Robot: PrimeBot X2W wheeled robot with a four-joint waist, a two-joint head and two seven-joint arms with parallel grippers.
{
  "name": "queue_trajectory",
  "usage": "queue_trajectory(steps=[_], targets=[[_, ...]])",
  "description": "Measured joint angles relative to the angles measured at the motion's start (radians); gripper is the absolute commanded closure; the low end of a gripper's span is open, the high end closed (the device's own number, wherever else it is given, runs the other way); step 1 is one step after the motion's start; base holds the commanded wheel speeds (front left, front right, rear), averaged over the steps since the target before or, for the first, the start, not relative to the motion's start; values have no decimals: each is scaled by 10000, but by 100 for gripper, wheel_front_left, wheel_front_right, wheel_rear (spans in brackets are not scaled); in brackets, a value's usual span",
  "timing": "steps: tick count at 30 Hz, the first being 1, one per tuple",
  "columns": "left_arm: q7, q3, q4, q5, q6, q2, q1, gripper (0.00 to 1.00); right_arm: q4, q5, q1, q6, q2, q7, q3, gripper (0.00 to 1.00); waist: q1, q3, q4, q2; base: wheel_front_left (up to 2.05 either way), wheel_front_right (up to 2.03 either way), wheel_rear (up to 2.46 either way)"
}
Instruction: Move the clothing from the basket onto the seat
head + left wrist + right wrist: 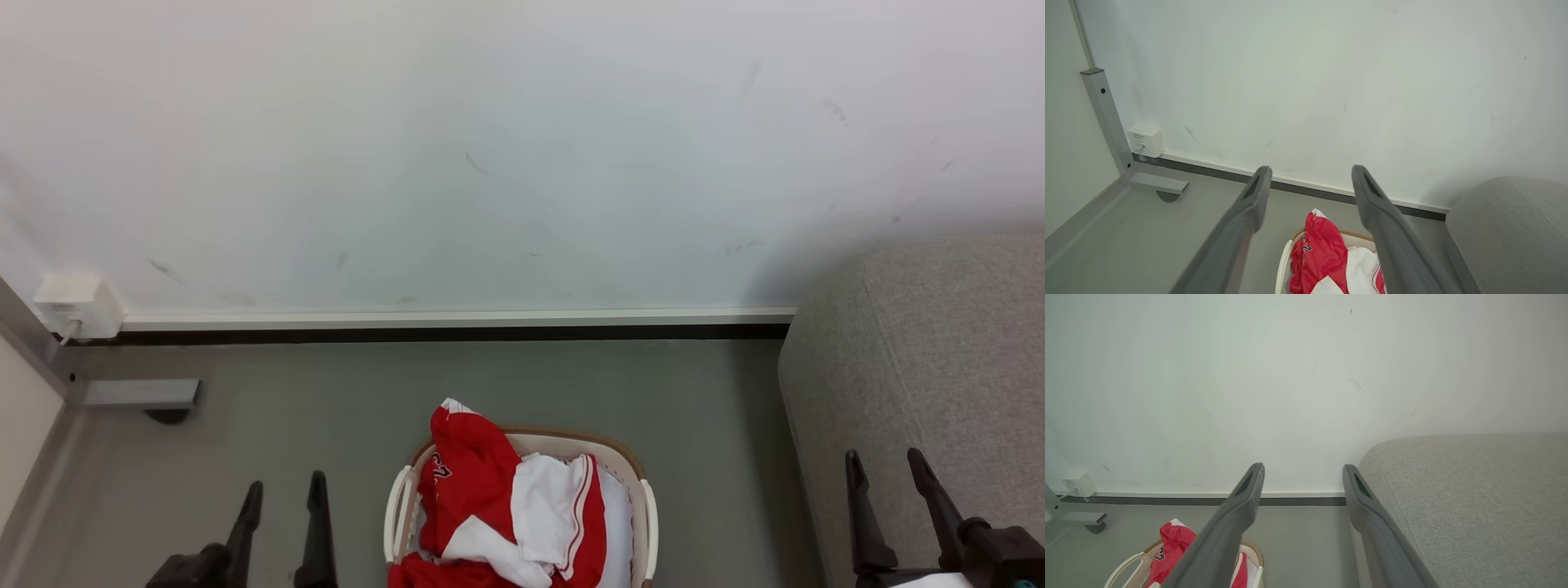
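Note:
The red jersey (478,490) with white panels lies bunched in the cream basket (642,510) on the floor at the bottom middle of the head view. A red fold with a dark number stands up over the basket's far rim. The jersey (1319,249) and basket (1282,269) sit below and between my left fingers in the left wrist view. My left gripper (283,487) is open, left of the basket. My right gripper (885,459) is open, in front of the grey seat (939,359). In the right wrist view the jersey (1173,543) is at lower left and the seat (1474,498) fills the right.
A white wall with a dark skirting strip (449,333) runs behind the basket. A white socket box (75,306) and a grey metal frame foot (143,394) sit at the far left. Grey floor (653,384) lies between the basket and the seat.

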Motion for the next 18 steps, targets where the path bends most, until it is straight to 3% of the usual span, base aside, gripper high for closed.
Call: queue_trajectory(steps=[18], targets=[[-209,-46,-6,759,59,13,100,0,382,-435,30,0,-15,-201,21,0,0,45,17,0,0,0,0]])
